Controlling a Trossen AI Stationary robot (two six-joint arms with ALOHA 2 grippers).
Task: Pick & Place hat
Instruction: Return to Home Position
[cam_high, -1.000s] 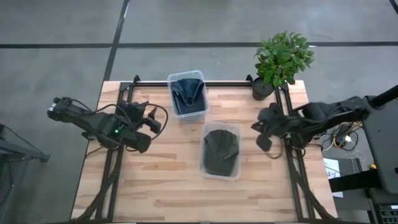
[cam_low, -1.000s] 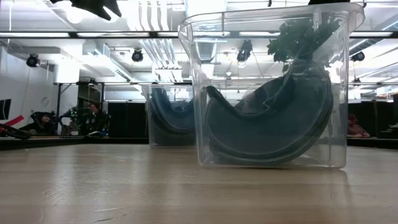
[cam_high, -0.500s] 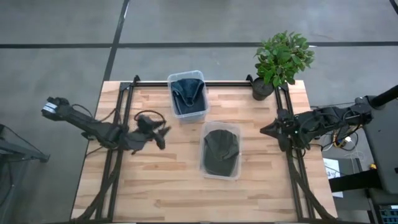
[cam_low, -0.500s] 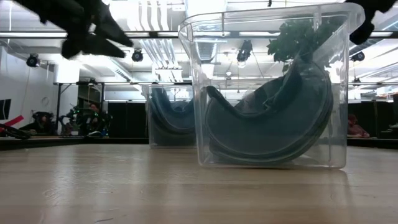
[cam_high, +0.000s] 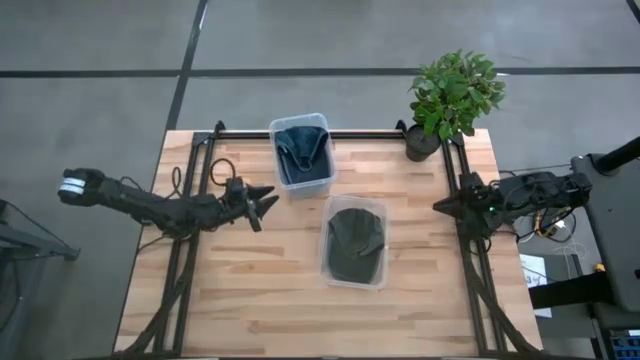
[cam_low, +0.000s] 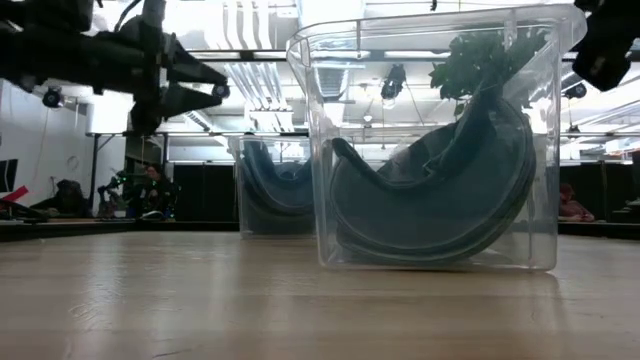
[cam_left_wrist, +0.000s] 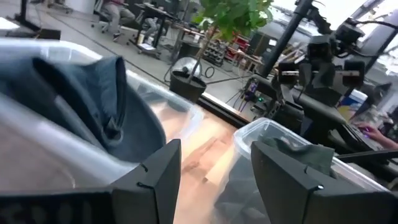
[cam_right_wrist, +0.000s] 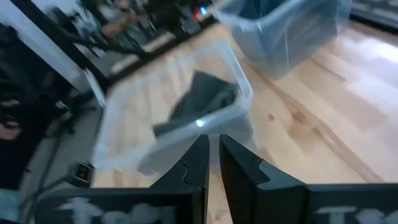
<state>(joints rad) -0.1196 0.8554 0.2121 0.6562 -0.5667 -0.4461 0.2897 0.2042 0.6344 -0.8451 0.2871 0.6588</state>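
- Since both caps lay inside their bins, the pale plank-wood table (cam_high: 250, 300) carried no loose hat. What was left, I judge, was only the pull-back of both arms.
- Bottom clear plastic bin (cam_high: 326, 265) sat mid-table, long axis running front-to-back. Top clear plastic bin (cam_high: 272, 160) stood just beyond it twd the far edge, offset to the left arm's side. Their corners came close; whether they touched couldn't be told.
- Leafy green potted plant (cam_high: 455, 90) stood at the far right corner, apart from both bins.
- Black fabric cap (cam_high: 355, 245) filled the bottom bin, curled up against its wall. Blue fabric cap (cam_high: 302, 150) slumped in the top bin.
- Left gripper (cam_high: 268, 207) hovered above the boards just beside the top bin's near left corner, not touching it.
  - Its fingers were partly open w/ nothing between them.
  - It pointed at the bins, so both lay straight ahead of it. A retreat back along its own arm should, I judge, carry it clear w/o brushing plastic.
  - It was the nearer gripper to the blue cap.
- Right gripper (cam_high: 438, 207) sat out by the right-hand black frame rail (cam_high: 468, 270), well apart from the bottom bin.
  - Its fingers were pressed nearly together w/ only a slit between, & it held nothing.
  - The bottom bin lay ahead of it, so backing off looked unobstructed.
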